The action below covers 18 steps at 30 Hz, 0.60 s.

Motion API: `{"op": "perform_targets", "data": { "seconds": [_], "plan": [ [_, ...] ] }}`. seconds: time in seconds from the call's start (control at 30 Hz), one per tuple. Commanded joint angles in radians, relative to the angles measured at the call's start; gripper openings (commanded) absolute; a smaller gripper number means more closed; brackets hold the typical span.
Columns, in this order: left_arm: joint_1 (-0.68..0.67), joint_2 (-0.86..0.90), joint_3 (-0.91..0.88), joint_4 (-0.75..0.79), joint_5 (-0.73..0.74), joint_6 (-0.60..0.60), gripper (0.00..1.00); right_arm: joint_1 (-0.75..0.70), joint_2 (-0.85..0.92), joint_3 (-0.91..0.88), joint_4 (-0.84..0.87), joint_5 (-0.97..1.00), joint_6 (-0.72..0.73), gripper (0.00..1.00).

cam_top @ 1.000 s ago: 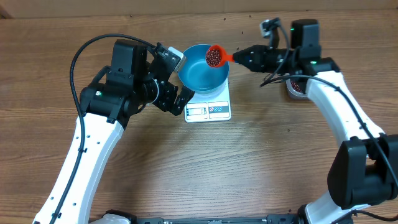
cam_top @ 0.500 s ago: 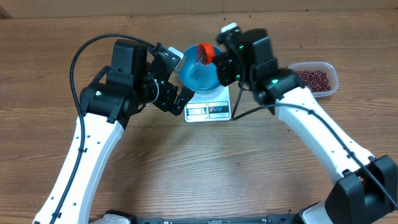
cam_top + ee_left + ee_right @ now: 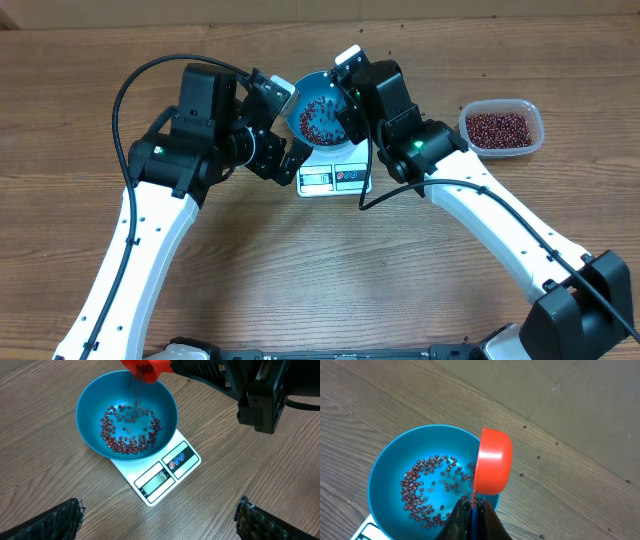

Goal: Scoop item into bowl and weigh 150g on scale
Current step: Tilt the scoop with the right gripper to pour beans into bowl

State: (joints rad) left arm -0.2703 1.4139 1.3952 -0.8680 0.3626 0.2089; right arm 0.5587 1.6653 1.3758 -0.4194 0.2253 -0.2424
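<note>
Blue bowl (image 3: 91, 408) holds beans (image 3: 125, 446); tub (image 3: 463, 122) holds more.

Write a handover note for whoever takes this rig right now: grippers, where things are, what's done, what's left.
Left gripper: open, empty, hovering beside the scale.
Right gripper: shut on the handle of the orange scoop, which is tipped over the bowl with beans falling out.
The bowl sits on the scale, with a thin scatter of beans in its bottom. The clear tub holding the supply stands on the right arm's side.
Done: some beans are in. The display seems to show a low two-digit reading, well short of target.
Left: more scoops from the tub until the target weight shows.
</note>
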Motion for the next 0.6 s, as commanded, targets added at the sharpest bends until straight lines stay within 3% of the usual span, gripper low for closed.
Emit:
{"op": "perform_targets", "data": {
  "seconds": [0.0,0.27,0.57],
  "plan": [
    [0.002,-0.007,0.023,0.005,-0.007,-0.014,1.00,0.007,-0.028,0.034,0.003,-0.003,-0.066,0.04],
    [0.002,-0.007,0.023,0.005,-0.007,-0.014,1.00,0.025,-0.028,0.034,-0.005,-0.009,-0.129,0.04],
    [0.002,-0.007,0.023,0.005,-0.007,-0.014,1.00,-0.026,-0.112,0.034,-0.021,-0.087,-0.013,0.04]
  ]
}}
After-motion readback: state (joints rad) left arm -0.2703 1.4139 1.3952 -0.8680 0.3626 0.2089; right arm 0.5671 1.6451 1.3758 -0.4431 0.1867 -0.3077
